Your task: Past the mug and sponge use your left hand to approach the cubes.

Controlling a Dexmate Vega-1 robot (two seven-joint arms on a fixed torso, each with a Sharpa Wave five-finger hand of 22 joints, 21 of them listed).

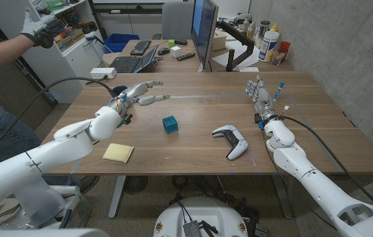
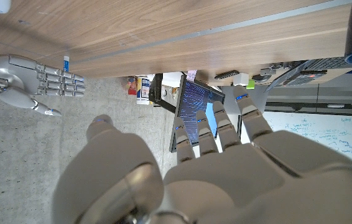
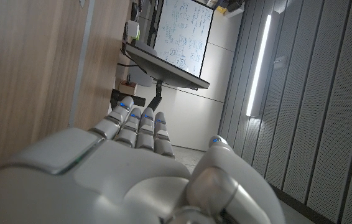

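Left hand (image 1: 137, 94) is lifted over the table's left-middle, fingers stretched forward and apart, holding nothing; in the left wrist view the same hand (image 2: 226, 155) points toward the far edge, fingers straight. One teal cube (image 1: 169, 124) sits to the hand's right and nearer the robot, apart from the fingertips, alone on bare wood; only one cube is on this table, and a dark blue mug is partly visible behind the left wrist. Judging by looks, it's small, rigid and light, probably plastic or foam, flat faces, not fragile, may skid on the smooth wooden table (image 1: 193, 155) if nudged. Best hold: thumb and finger on two opposite side faces, from above. Yellow sponge (image 1: 118, 153) lies near the front edge under the left forearm, soft and squashy. White game controller (image 1: 231, 140) rests right of the cube. Right hand (image 1: 259, 92) waits at the right side, fingers straight and close together, empty.
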